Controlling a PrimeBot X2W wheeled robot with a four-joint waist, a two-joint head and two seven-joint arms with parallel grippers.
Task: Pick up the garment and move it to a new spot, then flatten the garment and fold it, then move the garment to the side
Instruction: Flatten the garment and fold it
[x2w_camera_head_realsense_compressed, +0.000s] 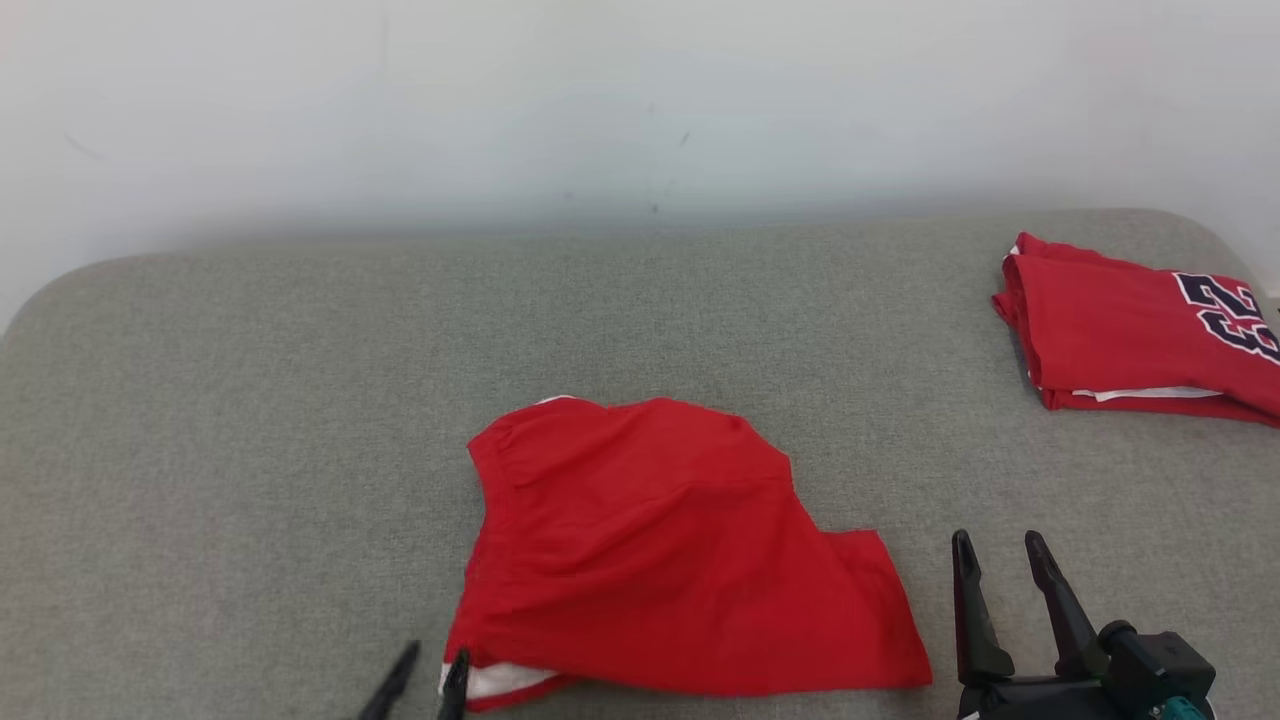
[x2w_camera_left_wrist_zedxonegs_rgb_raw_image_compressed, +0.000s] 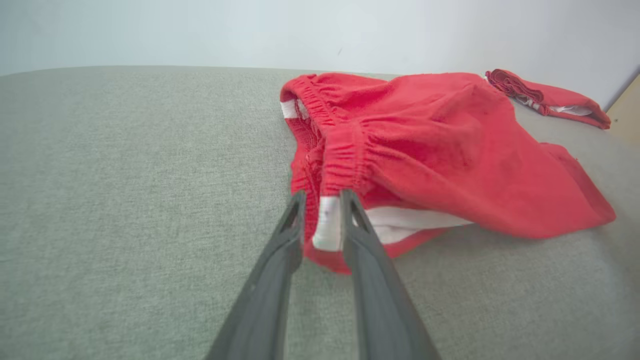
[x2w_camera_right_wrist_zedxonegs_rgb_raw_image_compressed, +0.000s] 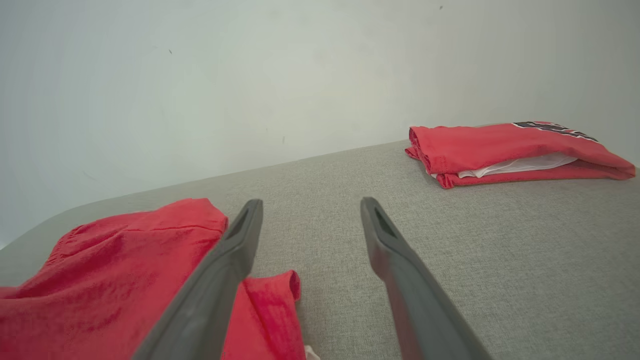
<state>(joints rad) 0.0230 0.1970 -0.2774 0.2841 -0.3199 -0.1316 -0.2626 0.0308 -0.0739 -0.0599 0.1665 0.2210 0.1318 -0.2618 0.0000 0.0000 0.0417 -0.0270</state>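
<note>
At the near left edge, the left gripper (x2w_camera_head_realsense_compressed: 435, 655) (x2w_camera_left_wrist_zedxonegs_rgb_raw_image_compressed: 322, 195) is reaching along the grey padded surface (x2w_camera_head_realsense_compressed: 250, 450) to the near left corner of the garment (x2w_camera_head_realsense_compressed: 660, 540) (x2w_camera_left_wrist_zedxonegs_rgb_raw_image_compressed: 440, 145). Its two dark fingers are standing a little apart, and in the left wrist view a white strip of the garment's edge is showing between the tips. I cannot tell whether they are pinching it. In the head view the right-hand finger is lying against that white corner.

At the near right, the right gripper (x2w_camera_head_realsense_compressed: 998, 545) (x2w_camera_right_wrist_zedxonegs_rgb_raw_image_compressed: 311, 205) is hovering with its fingers spread wide and holding nothing, just beside the garment's near right corner.

The garment (x2w_camera_right_wrist_zedxonegs_rgb_raw_image_compressed: 115, 265) is lying in the near middle of the surface as a loose red heap. A gathered elastic edge is running along its left side and white fabric is peeking out underneath.

Well apart at the far right, a folded red shirt (x2w_camera_head_realsense_compressed: 1130, 340) (x2w_camera_left_wrist_zedxonegs_rgb_raw_image_compressed: 545, 97) (x2w_camera_right_wrist_zedxonegs_rgb_raw_image_compressed: 500, 150) with dark printed figures is resting near the surface's edge. A pale wall (x2w_camera_head_realsense_compressed: 600, 100) is rising behind.
</note>
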